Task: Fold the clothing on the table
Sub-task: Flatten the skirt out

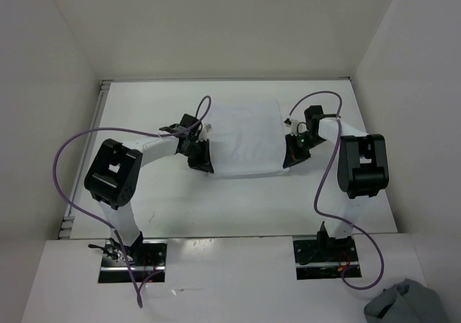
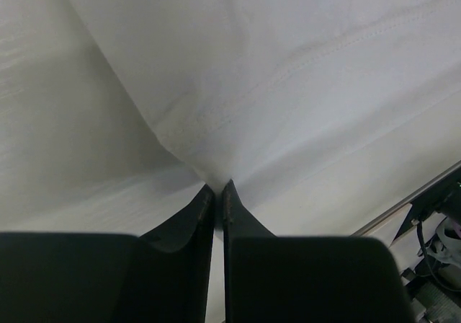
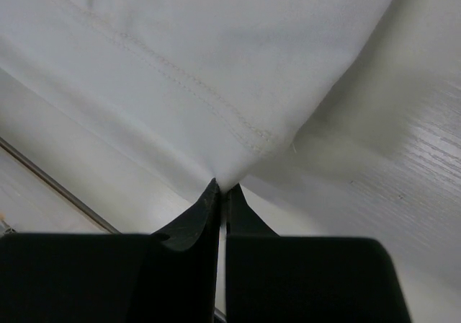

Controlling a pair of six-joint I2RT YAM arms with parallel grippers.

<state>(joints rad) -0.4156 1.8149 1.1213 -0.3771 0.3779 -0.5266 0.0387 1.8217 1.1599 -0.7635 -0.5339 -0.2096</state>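
Note:
The white clothing (image 1: 245, 137) lies spread as a rough rectangle in the middle of the table (image 1: 144, 114). My left gripper (image 1: 204, 164) is at its near left corner and my right gripper (image 1: 289, 161) at its near right corner. In the left wrist view the dark fingertips (image 2: 218, 187) stand almost together, with a stitched corner of the clothing (image 2: 288, 63) drawn to a point between them. In the right wrist view the gripper (image 3: 222, 187) is shut on the hemmed corner of the clothing (image 3: 216, 49), which rises slightly off the table.
White wall panels (image 1: 65, 63) enclose the table on three sides. A grey-blue cloth bundle (image 1: 407, 305) lies off the table at the near right. Purple cables (image 1: 68, 150) loop beside both arms.

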